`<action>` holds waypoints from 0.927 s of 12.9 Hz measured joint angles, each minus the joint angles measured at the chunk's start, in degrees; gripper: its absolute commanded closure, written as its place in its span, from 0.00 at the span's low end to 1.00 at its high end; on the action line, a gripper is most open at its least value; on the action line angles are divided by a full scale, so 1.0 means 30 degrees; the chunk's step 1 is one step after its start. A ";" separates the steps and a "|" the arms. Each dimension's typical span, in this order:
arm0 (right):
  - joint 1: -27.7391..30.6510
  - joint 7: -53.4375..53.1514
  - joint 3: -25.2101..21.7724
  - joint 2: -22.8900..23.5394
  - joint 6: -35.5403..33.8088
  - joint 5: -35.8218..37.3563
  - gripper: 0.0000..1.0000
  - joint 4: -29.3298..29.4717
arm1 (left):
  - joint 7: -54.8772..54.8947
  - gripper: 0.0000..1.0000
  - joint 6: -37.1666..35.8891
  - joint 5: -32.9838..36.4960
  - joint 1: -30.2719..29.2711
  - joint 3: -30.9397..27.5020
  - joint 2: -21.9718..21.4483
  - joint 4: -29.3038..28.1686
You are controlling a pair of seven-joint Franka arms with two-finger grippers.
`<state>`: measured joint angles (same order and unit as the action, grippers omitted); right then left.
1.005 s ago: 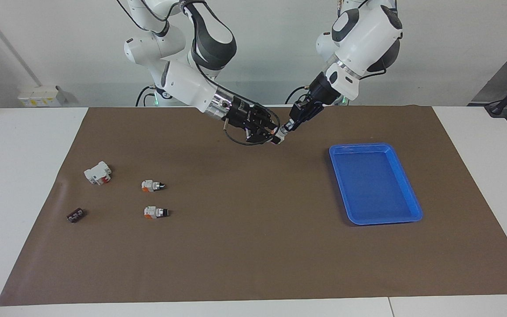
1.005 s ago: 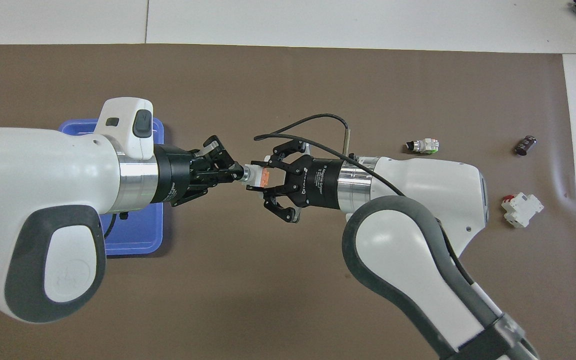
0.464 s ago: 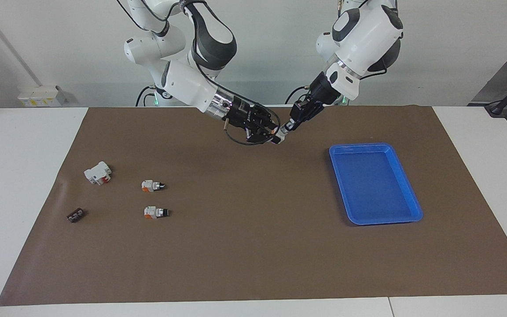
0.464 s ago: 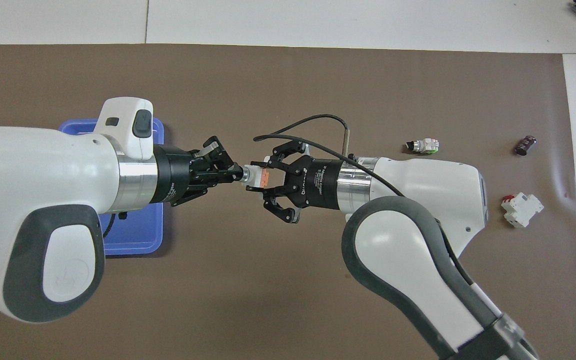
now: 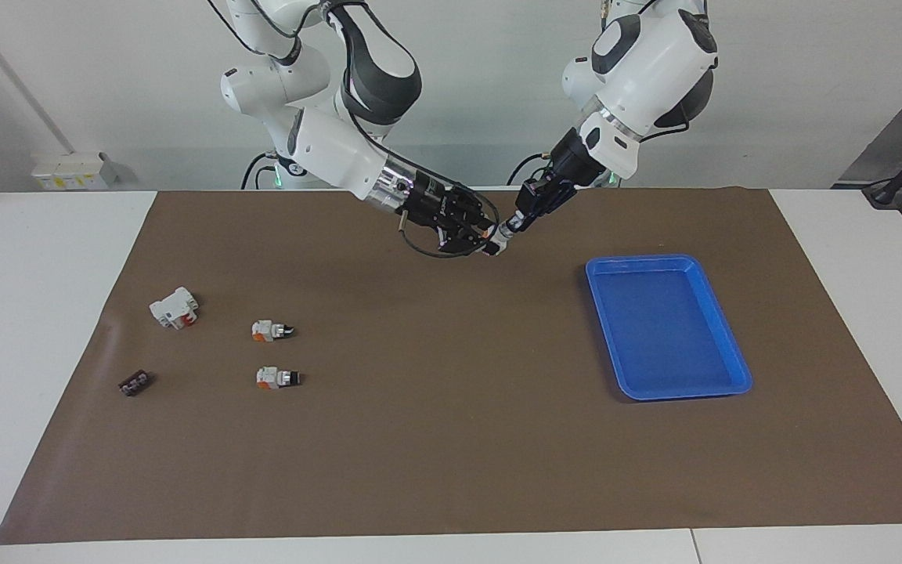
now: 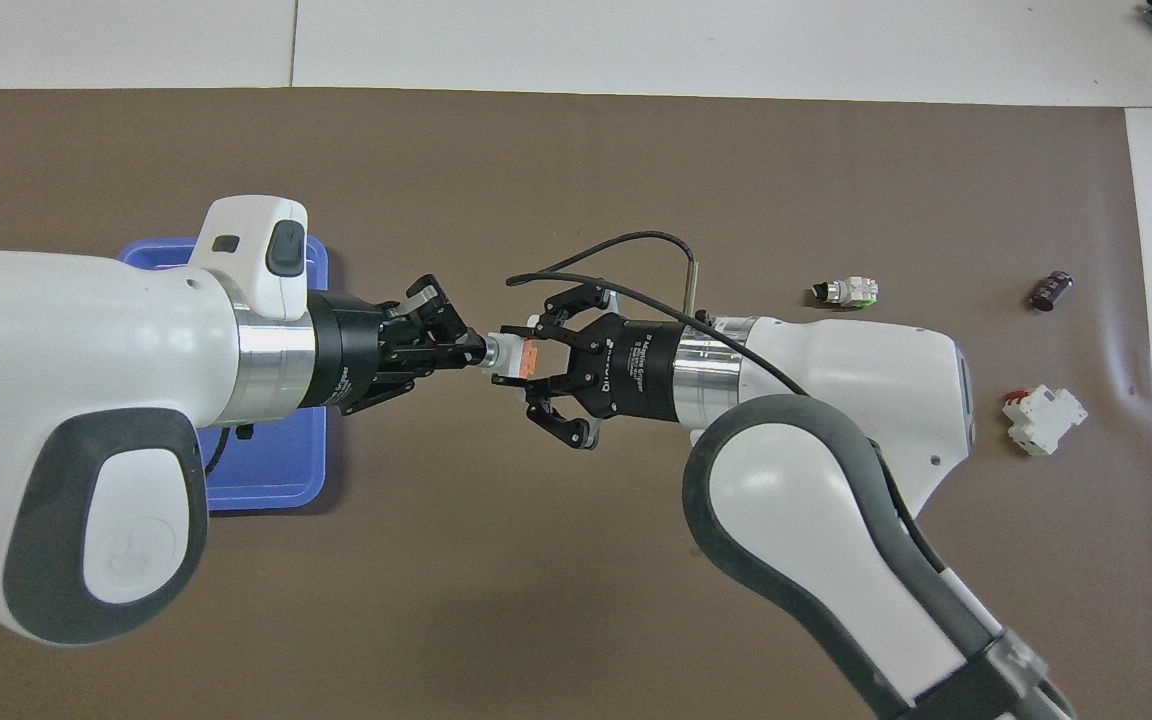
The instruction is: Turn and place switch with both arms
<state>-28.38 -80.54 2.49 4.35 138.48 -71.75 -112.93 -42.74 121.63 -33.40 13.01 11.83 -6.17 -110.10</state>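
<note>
The switch [image 5: 499, 242] hangs in the air between both grippers, over the brown mat near the robots; in the overhead view [image 6: 510, 357] its orange block faces the right gripper. My left gripper [image 5: 510, 228] is shut on its black knob end, seen also from overhead [image 6: 477, 350]. My right gripper [image 5: 485, 237] closes around the orange and white end, seen also from overhead [image 6: 524, 357]. Two more switches [image 5: 272, 330] [image 5: 276, 378] lie on the mat toward the right arm's end; only one shows overhead [image 6: 844, 291].
A blue tray [image 5: 639, 259] stands toward the left arm's end, partly under the left arm overhead [image 6: 324, 470]. A white block with a red part [image 5: 174, 307] [image 6: 1044, 419] and a small black piece [image 5: 135, 383] [image 6: 1051, 290] lie toward the right arm's end.
Both grippers have held still together with the switch between them. Nothing has moved.
</note>
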 measured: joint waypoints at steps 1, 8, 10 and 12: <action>0.0001 0.0000 -0.0006 -0.0032 0.0001 0.0000 1.00 0.0003 | 0.0009 1.00 -0.0050 0.0099 0.0021 0.0000 0.0013 0.0089; 0.0010 0.0000 -0.0046 0.0012 0.0071 -0.0001 1.00 -0.0004 | 0.0043 1.00 -0.0467 0.2992 0.1065 0.0037 0.0236 0.1004; 0.0010 0.0000 -0.0058 0.0015 0.0075 -0.0001 1.00 -0.0005 | 0.0047 1.00 -0.0498 0.3005 0.1071 0.0037 0.0285 0.1060; 0.0009 0.0000 -0.0057 0.0021 0.0075 -0.0001 1.00 -0.0005 | 0.0052 1.00 -0.0509 0.3010 0.1071 0.0036 0.0291 0.1063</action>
<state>-28.35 -80.54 2.32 4.41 138.70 -71.76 -112.95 -42.59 120.10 -24.37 16.22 11.94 -5.29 -106.91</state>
